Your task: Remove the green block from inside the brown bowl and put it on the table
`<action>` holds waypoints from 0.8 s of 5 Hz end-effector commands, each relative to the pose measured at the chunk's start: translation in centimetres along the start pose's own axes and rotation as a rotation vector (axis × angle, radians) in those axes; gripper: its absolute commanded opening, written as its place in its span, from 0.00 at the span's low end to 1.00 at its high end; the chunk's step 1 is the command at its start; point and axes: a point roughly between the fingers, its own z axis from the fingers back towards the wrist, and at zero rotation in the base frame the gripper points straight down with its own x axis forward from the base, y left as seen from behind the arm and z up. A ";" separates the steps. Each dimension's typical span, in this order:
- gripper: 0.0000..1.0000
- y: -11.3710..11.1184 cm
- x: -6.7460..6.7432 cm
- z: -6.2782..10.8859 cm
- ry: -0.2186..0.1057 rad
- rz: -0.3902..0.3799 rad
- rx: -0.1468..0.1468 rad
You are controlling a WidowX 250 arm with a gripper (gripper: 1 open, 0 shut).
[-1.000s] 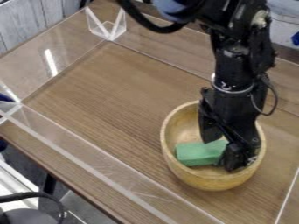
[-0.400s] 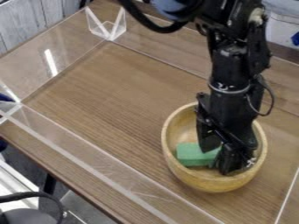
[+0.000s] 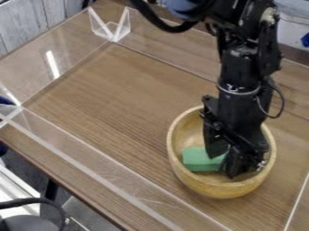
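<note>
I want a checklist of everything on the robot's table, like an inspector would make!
Surface: wood-grain table, edged by clear acrylic walls.
Job's things: green block lying inside the brown bowl, not yet on the table.
Clutter: nothing seen.
Grippers: gripper pointing down into the bowl, at the block; grip cannot be told.
Cables: black cable looping off the arm.
Surroundings: clear corner bracket at the far wall.
</note>
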 end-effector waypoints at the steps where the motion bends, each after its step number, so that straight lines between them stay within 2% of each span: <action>1: 0.00 -0.5 0.9 2.5 -0.084 -0.001 0.011; 2: 0.00 -0.7 0.8 3.8 -0.079 0.007 0.051; 3: 0.00 -0.9 0.8 5.8 -0.081 0.012 0.104; 4: 0.00 -0.7 1.3 9.0 -0.115 0.016 0.165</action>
